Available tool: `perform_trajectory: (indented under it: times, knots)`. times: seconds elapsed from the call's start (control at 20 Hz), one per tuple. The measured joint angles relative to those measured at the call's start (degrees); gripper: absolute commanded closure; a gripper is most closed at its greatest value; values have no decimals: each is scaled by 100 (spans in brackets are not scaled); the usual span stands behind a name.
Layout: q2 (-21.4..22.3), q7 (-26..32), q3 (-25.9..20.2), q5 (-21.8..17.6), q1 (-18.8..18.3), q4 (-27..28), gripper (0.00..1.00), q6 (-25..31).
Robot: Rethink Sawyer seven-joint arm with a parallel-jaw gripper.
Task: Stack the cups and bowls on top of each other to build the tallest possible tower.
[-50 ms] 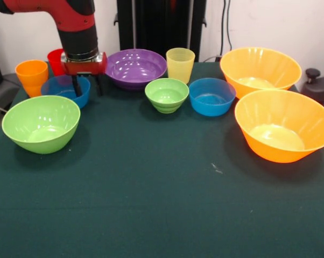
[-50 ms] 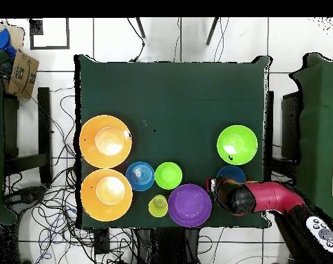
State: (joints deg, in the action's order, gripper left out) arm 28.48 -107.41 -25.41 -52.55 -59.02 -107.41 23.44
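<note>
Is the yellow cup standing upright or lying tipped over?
Upright. The yellow cup stands on its base on the table, open rim facing up; overhead, its round mouth shows.

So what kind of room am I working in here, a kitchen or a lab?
Most likely a robotics lab, not a kitchen. The bowls sit on a table covered in dark green cloth, loose cables sprawl over the tiled floor around it, and a button panel is built into the arm.

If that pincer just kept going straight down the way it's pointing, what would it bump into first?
Probably the small blue bowl directly beneath the pincer; its tips look to straddle the bowl's right rim, though depth is hard to judge.
</note>
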Motion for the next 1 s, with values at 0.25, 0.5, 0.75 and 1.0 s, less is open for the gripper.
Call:
perform_trajectory:
  times: [0.25, 0.5, 0.75, 1.0]
  knots:
    - [44, 0, -1, -43, 2, -2, 100, -97]
    - [103, 0, 2, -47, 41, -3, 100, -96]
    - [220, 0, 30, -48, 140, -30, 100, -96]
    - [652, 0, 24, 78, 350, -328, 100, -97]
